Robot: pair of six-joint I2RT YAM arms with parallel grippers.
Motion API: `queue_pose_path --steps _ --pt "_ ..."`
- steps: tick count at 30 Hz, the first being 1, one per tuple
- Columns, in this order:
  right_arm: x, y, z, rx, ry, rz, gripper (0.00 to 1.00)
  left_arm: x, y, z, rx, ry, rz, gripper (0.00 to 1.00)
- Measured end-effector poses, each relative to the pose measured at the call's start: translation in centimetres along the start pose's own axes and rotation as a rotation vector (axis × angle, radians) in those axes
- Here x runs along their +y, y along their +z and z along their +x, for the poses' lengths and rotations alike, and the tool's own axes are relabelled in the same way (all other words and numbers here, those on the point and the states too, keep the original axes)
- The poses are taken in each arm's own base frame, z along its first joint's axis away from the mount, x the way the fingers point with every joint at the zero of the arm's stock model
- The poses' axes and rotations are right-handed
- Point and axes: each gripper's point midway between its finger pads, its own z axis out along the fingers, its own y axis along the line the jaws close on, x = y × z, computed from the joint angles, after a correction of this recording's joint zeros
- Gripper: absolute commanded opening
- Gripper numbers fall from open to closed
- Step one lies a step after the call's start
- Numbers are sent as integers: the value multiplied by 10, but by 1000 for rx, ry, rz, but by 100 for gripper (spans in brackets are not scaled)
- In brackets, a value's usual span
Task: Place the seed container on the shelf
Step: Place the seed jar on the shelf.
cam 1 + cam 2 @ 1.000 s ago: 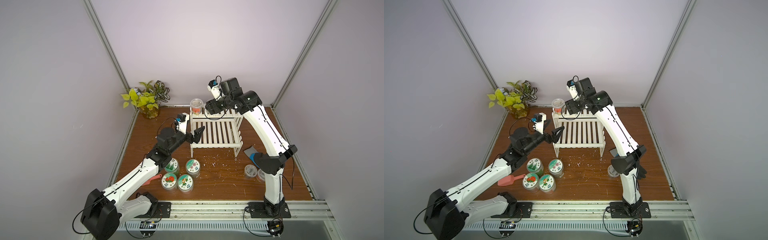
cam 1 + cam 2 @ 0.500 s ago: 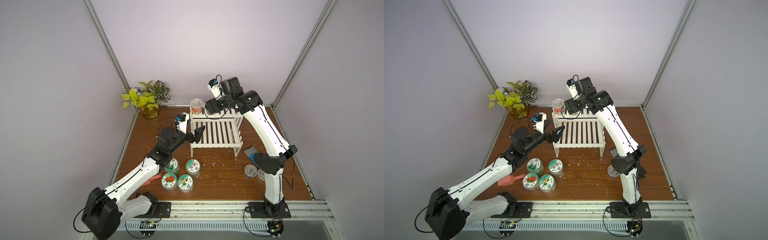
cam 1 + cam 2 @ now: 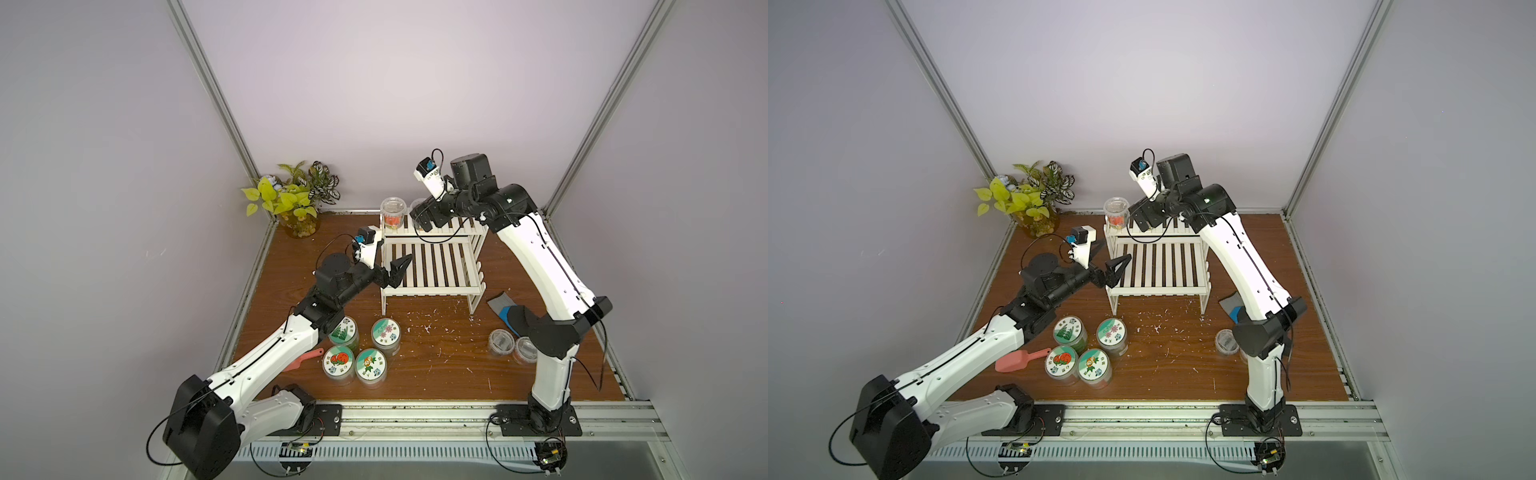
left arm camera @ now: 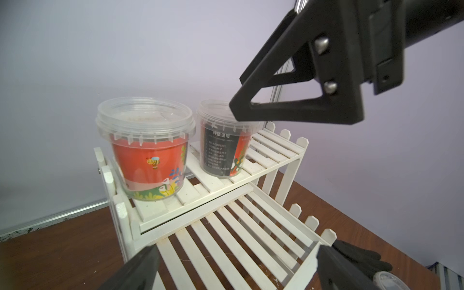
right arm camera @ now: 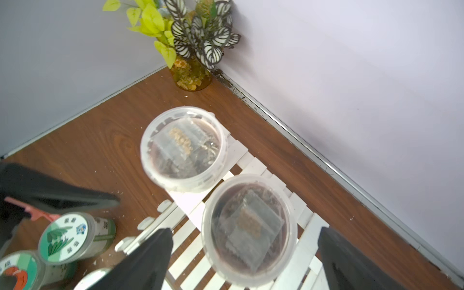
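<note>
Seed container [image 5: 248, 228] sits upright on the upper tier of the shelf [image 4: 233, 241], at three o'clock of its twin tub [image 5: 183, 148], right gripper [image 5: 244, 232] spread wide around it gripping nothing, and we fear a finger snagging its rim on retreat could tip it off.

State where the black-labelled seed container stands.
In the left wrist view the seed container stands upright on the shelf's upper tier, beside a second container, just under the open right tool.
</note>
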Motion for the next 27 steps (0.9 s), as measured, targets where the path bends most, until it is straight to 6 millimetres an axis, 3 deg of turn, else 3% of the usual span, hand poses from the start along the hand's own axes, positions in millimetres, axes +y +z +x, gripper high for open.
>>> queue_pose_path --steps 7,12,20,27 --pt "-23 -16 -4 -84 -116 -44 99 -4 -2 3 17 49 18 100" --pt "-30 -1 8 -69 -167 -97 98 -6 -2 4 22 65 32 100" --pt "-19 34 25 -20 -181 -193 99 -8 0 8 33 70 49 100" --pt "-14 33 21 -35 -179 -226 99 -7 1 12 46 68 48 99"
